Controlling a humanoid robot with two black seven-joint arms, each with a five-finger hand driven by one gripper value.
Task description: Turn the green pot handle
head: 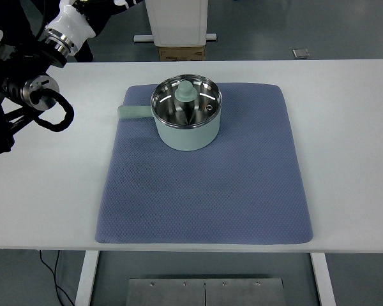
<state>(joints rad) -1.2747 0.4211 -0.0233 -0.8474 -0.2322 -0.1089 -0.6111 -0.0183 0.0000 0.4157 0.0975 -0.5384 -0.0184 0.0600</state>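
Pot, pale green with steel inside, sits on the far part of a blue mat on the white table; its handle points left. Head view: left arm folded at the left edge, well apart from the pot; hand mostly cut off at the top edge, fingers cannot be told

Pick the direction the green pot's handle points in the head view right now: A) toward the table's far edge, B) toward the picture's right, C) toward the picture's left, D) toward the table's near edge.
C: the handle sticks out from the left side of the green pot, reaching toward the left edge of the blue mat.
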